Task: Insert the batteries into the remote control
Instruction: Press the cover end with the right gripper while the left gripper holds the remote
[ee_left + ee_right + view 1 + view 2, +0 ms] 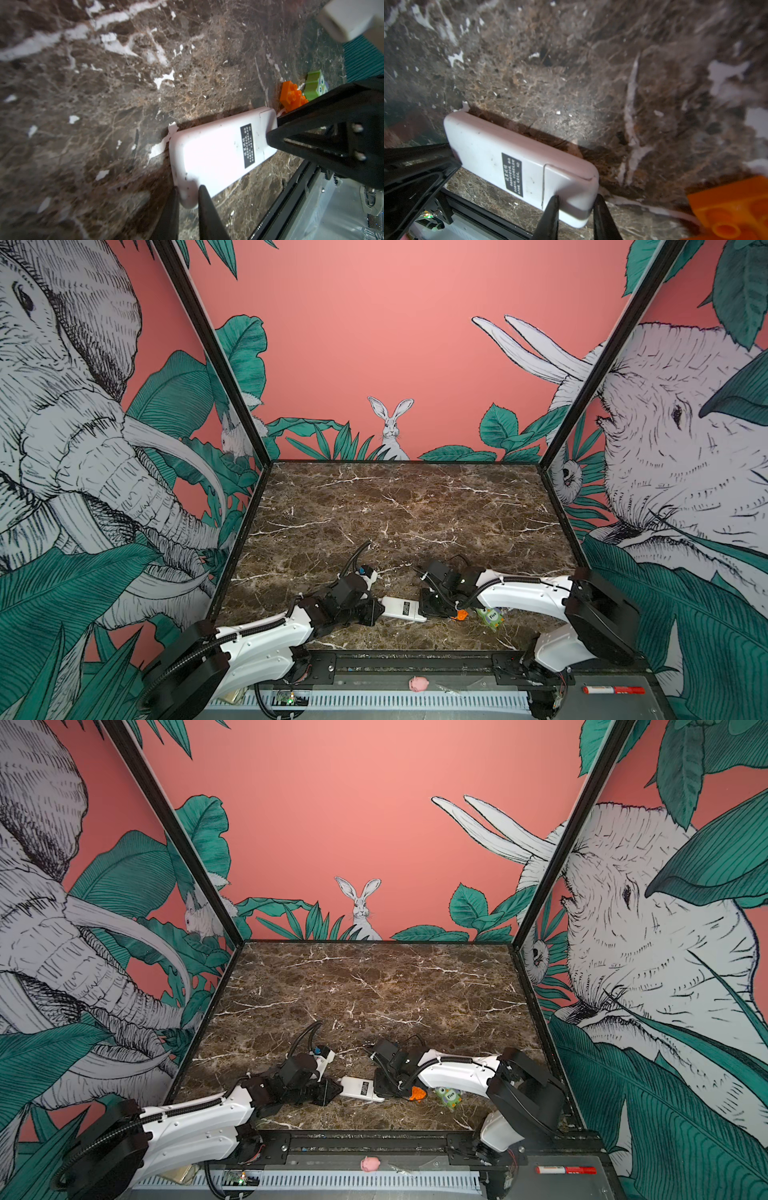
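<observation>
The remote [395,606] lies label-up on the bench [415,510]. Left jaws clamp one end; right jaws, narrow, straddle the other end, grip impossible to tell.

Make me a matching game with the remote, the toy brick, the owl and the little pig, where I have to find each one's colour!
Things:
1. remote control, the side facing up
2. toy brick
3. owl toy
4. little pig

Colours:
a. green
b. pink
c. white
d. orange

Right pairs: 1-c, 2-d, 3-a, 4-b.
</observation>
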